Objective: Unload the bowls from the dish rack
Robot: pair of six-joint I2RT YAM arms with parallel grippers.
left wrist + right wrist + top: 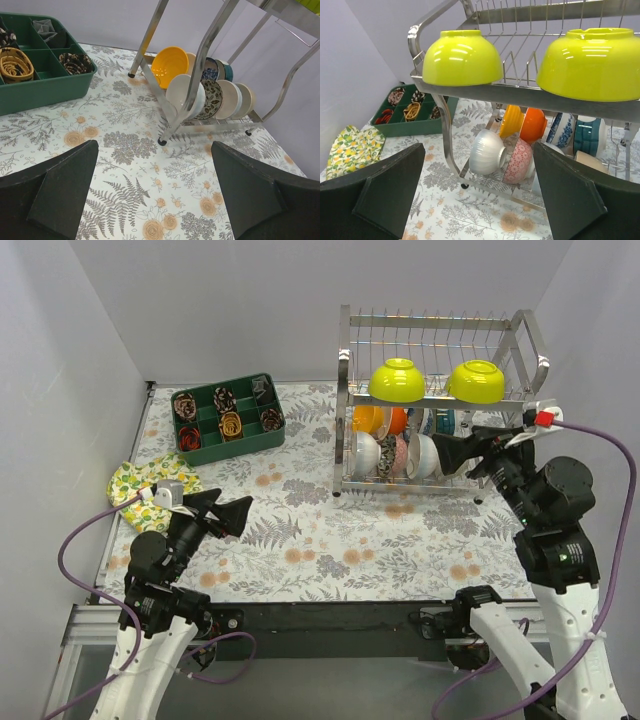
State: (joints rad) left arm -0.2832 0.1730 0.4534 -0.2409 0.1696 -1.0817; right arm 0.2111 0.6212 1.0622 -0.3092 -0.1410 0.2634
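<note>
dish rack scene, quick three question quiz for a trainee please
1. True or false: both lime-green bowls sit upside down on the top tier of the dish rack.
2. What lies at the left edge of the table, near the left claw? A) a lemon-print cloth B) a sponge C) a plate
3. Fill in: the left claw and the right claw are both ____ and hold nothing.
Key: 1 true; 2 A; 3 open.

Open hand [159, 192] faces bowls [200, 87] standing in dish rack [195, 95].
</note>
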